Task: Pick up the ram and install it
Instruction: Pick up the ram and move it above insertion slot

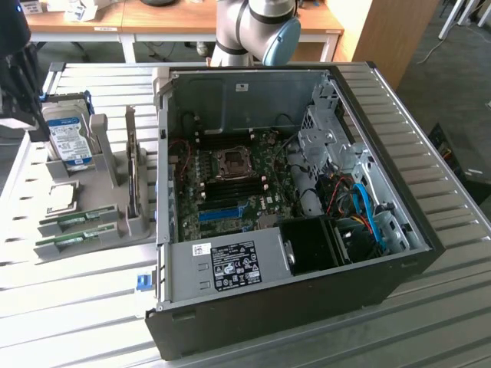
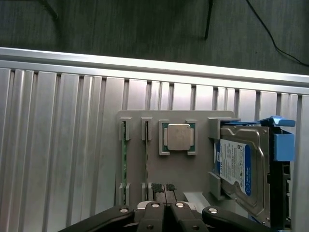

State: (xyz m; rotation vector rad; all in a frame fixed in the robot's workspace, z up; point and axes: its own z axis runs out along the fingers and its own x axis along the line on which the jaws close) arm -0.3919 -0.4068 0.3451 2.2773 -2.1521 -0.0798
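Two ram sticks [image 2: 124, 159] [image 2: 146, 159] stand on edge in slots of a grey holder [image 2: 193, 179]; only their thin green edges show from above. In the exterior view they lie side by side [image 1: 80, 218] [image 1: 77, 239] at the holder's near end. My gripper [image 2: 164, 188] hovers high above the holder with its black pads pressed together and nothing between them. Its tips hang over the holder's rim, close to the ram stick that lies nearer the processor.
The holder also carries a square silver processor [image 2: 178, 137] and a hard drive [image 2: 239, 166] with a blue-white label. An open computer case [image 1: 430, 230] lies on the ribbed metal table at the exterior view's right, motherboard [image 1: 230, 188] exposed. A dark part of the arm [image 1: 17, 77] hangs over the holder.
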